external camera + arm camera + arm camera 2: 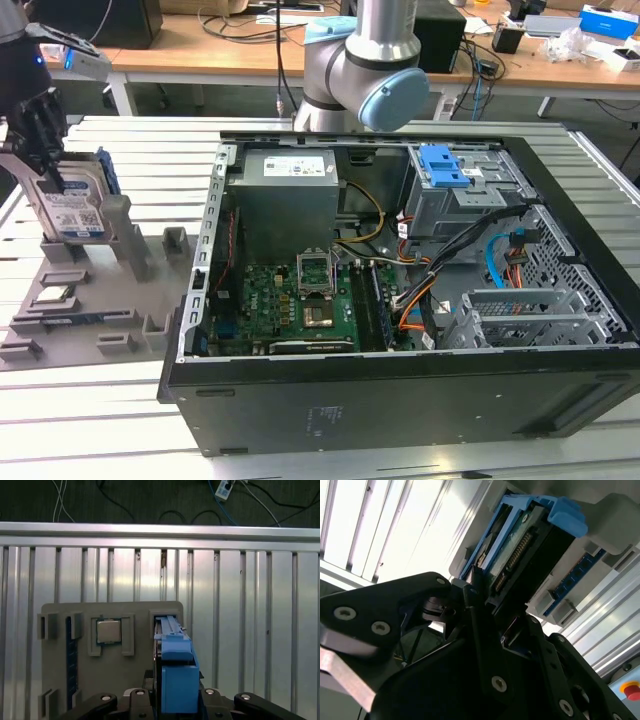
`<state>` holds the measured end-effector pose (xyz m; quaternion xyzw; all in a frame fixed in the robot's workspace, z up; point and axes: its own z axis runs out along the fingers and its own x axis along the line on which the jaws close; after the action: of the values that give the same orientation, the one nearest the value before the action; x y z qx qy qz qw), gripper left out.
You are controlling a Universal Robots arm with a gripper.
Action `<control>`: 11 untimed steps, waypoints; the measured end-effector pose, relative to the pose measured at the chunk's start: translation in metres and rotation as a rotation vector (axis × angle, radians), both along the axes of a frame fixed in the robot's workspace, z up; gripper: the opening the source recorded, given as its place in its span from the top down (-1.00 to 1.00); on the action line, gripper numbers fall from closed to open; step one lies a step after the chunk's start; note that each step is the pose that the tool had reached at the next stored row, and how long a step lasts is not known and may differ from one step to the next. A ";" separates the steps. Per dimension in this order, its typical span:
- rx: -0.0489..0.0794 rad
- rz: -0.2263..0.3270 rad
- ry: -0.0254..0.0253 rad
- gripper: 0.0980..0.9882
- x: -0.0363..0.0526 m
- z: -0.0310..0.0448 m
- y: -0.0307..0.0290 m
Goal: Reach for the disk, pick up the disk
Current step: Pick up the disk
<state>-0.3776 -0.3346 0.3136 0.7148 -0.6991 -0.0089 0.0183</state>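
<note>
Your end effector is at the exterior view's far left, clamped on the disk near its upper corner. The disk stands on edge, label facing the camera, with its lower edge down in the grey fixture tray on the ribbed metal counter.

In the first wrist view you look down along the disk's blue-framed edge. Black fingers sit tight against both of its flat sides, and its far end is in the tray's slot. That view also gives you the small square processor chip lying flat in its own pocket beside the slot, and a blue memory stick on edge farther along the tray.

The second wrist view shows what the others do not: the disk's connector end, with a finger pressed against the blue frame.

In the exterior view, the open computer case lies just beside the tray toward the exterior view's right, with a bright blue latch piece on its drive cage. The arm's base rises behind the case. A grey post of the tray stands just beside the disk.
</note>
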 end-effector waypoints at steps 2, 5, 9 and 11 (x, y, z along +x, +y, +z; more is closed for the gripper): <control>0.000 0.000 0.0001 0.41 0.0004 0.0051 0.0005; 0.000 0.000 0.0001 0.41 0.0009 0.0097 0.0008; 0.000 0.000 0.0004 0.41 0.0018 0.0183 0.0014; 0.000 0.000 0.0008 0.41 0.0023 0.0247 0.0018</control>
<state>-0.3753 -0.3328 0.3383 0.7148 -0.6991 -0.0091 0.0186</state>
